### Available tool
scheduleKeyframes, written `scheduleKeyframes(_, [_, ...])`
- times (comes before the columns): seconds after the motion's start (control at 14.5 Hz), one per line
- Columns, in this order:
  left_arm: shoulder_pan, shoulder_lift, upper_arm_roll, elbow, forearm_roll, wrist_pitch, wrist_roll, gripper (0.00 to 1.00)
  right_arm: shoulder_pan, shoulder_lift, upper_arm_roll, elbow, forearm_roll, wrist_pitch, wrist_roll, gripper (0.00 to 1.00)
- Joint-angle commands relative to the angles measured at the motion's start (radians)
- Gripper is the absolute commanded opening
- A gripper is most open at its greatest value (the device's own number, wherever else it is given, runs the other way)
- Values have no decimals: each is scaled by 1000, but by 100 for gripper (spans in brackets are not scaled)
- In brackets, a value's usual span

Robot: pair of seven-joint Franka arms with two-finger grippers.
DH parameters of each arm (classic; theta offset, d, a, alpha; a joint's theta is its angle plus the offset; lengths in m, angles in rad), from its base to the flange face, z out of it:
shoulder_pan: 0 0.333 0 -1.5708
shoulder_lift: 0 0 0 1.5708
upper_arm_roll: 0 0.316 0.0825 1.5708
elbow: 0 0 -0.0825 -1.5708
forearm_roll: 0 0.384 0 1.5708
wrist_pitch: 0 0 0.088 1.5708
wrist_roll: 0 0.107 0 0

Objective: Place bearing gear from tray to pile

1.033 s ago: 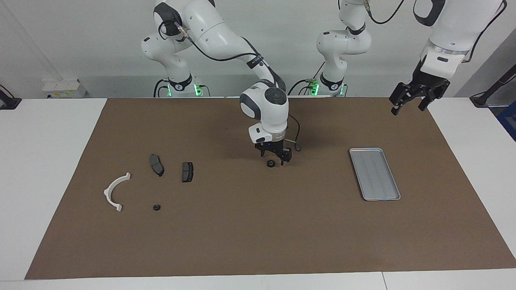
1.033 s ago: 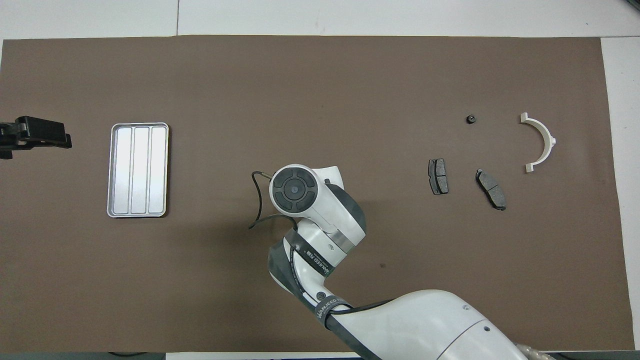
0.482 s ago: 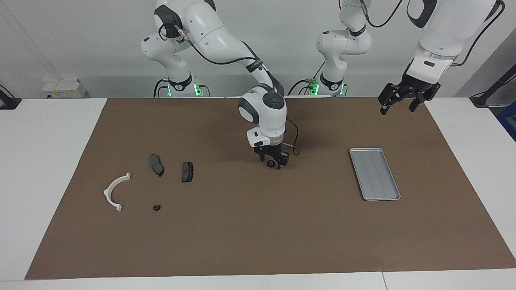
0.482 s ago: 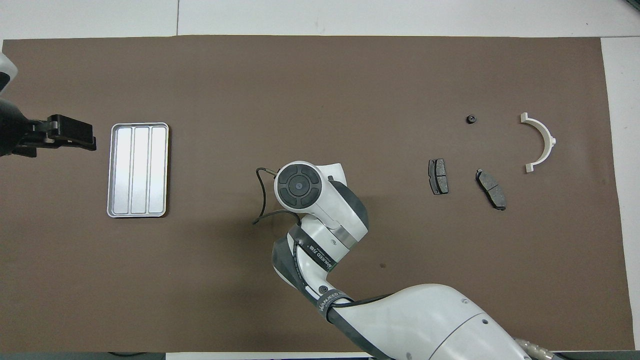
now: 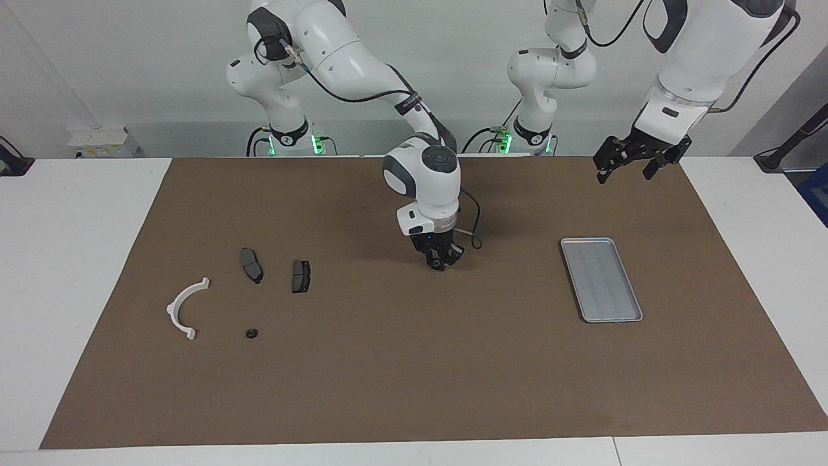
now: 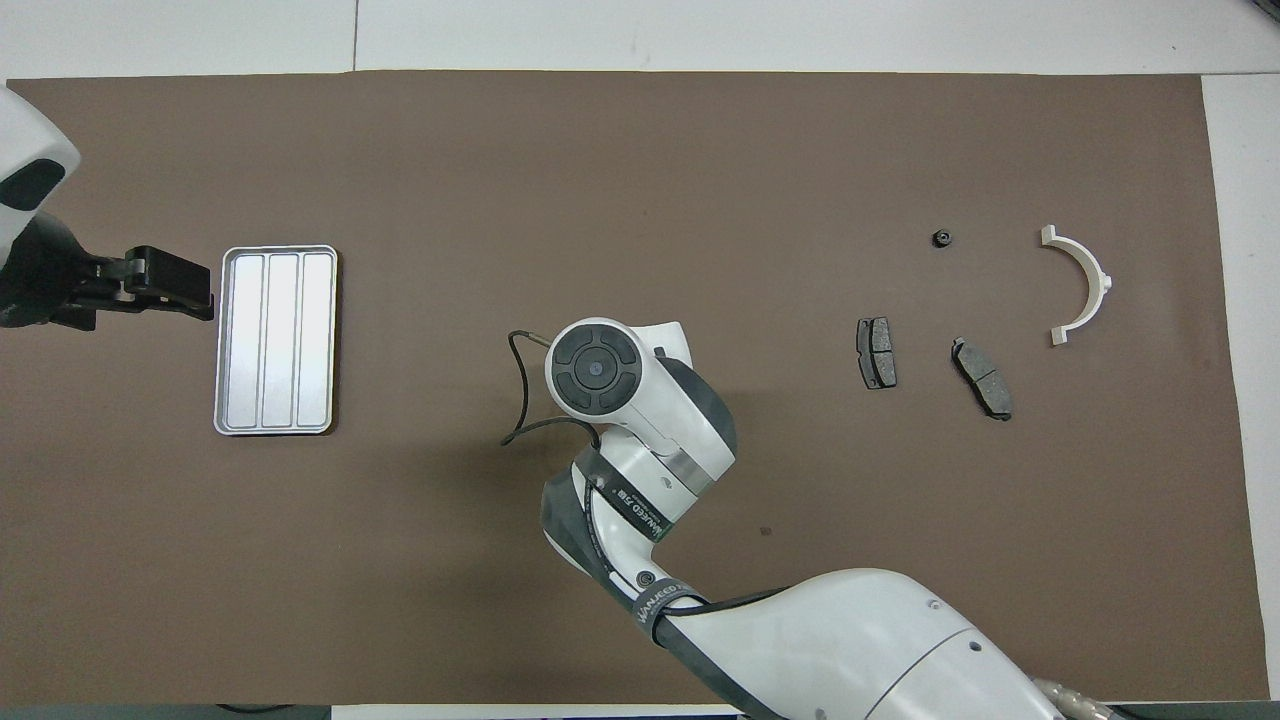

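White table (image 5: 84, 259) w/ a brown mat (image 5: 414, 375) over most of it, grey wall at the robots' end. Landmark: the tray (image 5: 601, 279), on the mat toward the left arm's end, bare inside.

Hidden: in the overhead view the right arm's wrist covers its own claw and whatever is under it. In the facing view the right gripper (image 5: 440, 261) is down at the mat about mid-table, well apart from the tray toward the right arm's end, fingers pinched in on a small dark gear (image 5: 438, 263), mostly masked by the fingers. Arm bent over, wrist pointing straight down.

Left gripper (image 5: 626, 164) up in the air just off the tray's edge at the left arm's end, fingers spread, nothing in them.

Pile well apart from the tray, at the right arm's end: bracket (image 5: 185, 307), two pads (image 5: 251, 265) (image 5: 301, 276), a second small gear (image 5: 250, 334).
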Motion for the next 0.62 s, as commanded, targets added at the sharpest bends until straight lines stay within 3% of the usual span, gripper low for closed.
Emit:
scheduleKeyframes(0.0, [-30, -3, 6, -20, -7, 47, 9, 100, -62, 6, 6, 101, -39, -151, -91, 0])
scheduleKeyframes(0.28, [-37, -10, 6, -38, -7, 55, 9, 100, -258, -78, 14, 192, -21, -385, -588, 0])
scheduleKeyframes(0.41, [-41, -15, 6, -55, -8, 75, 9, 100, -352, -84, 12, 190, 7, -384, -819, 0])
scheduleKeyframes(0.55, [-26, -19, 11, -67, -7, 69, 9, 100, -459, -84, 12, 142, 21, -305, -1019, 0])
